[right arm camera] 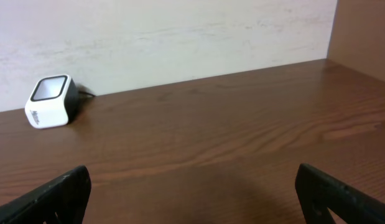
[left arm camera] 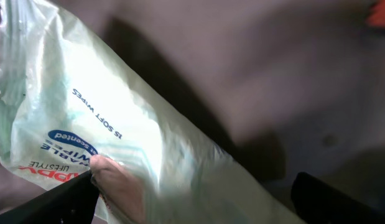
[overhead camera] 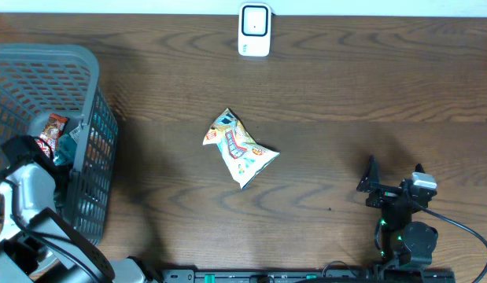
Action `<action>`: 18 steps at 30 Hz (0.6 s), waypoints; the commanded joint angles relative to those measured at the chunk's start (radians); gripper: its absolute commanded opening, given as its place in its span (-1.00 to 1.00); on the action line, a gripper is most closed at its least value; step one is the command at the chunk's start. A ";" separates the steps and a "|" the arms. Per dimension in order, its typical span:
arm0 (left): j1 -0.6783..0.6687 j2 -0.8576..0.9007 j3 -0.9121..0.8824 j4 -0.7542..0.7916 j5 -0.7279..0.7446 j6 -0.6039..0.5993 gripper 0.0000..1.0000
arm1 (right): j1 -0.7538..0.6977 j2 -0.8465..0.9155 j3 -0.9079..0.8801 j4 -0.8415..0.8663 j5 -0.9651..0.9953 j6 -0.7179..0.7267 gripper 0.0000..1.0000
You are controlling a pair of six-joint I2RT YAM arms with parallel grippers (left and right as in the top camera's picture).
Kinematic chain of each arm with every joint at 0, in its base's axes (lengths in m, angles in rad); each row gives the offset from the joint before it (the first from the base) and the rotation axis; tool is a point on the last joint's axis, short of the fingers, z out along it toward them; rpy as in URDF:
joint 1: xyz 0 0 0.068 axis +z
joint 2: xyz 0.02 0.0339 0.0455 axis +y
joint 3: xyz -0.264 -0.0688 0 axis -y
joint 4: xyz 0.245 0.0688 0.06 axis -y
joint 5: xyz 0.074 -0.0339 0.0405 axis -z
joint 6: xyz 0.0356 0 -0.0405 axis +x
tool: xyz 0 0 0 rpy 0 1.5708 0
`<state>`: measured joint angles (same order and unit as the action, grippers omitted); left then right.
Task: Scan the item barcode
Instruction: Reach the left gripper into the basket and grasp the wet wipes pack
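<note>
While the left gripper (left arm camera: 198, 198) hangs inside the basket (overhead camera: 87, 75) at the left edge of the overhead frame, its jaws stand wide apart with nothing between them. Its wrist view is filled by a pale wipes pack (left arm camera: 117, 124) lying right under the fingers. That pack looks to be the item to scan; it sits in the basket, where a red packet (overhead camera: 53, 126) also shows.

The step in hand seems to be the pick. To do it well, the jaws should come down across a narrow, firm part of the pack rather than on loose film, since soft plastic will fold and slip. No barcode shows on the face in view, so it likely lies underneath. The grip should leave that side free to turn toward the scanner (overhead camera: 254, 30) at the top centre of the table (overhead camera: 345, 94). The basket wall is close, so lift straight up first.

The right gripper (overhead camera: 395, 174), lower right, is spread open and holds nothing. A snack bag (overhead camera: 240, 149) lies mid-frame, apart from both arms.
</note>
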<state>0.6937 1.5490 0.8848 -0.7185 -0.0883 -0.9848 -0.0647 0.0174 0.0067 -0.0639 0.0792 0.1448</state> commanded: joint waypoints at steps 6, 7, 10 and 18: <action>0.005 -0.145 -0.016 -0.062 0.004 0.013 0.99 | -0.006 -0.004 -0.001 -0.003 0.005 -0.011 0.99; 0.006 -0.143 -0.016 -0.063 0.001 0.002 0.98 | -0.006 -0.004 -0.001 -0.003 0.004 -0.011 0.99; 0.005 -0.137 -0.016 -0.068 0.001 -0.035 0.99 | -0.006 -0.004 -0.001 -0.003 0.004 -0.011 0.98; 0.005 -0.136 -0.050 -0.177 -0.011 -0.412 0.97 | -0.006 -0.004 -0.001 -0.003 0.004 -0.011 0.99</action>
<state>0.6960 1.4063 0.8700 -0.8860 -0.0841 -1.1946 -0.0647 0.0174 0.0067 -0.0639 0.0792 0.1448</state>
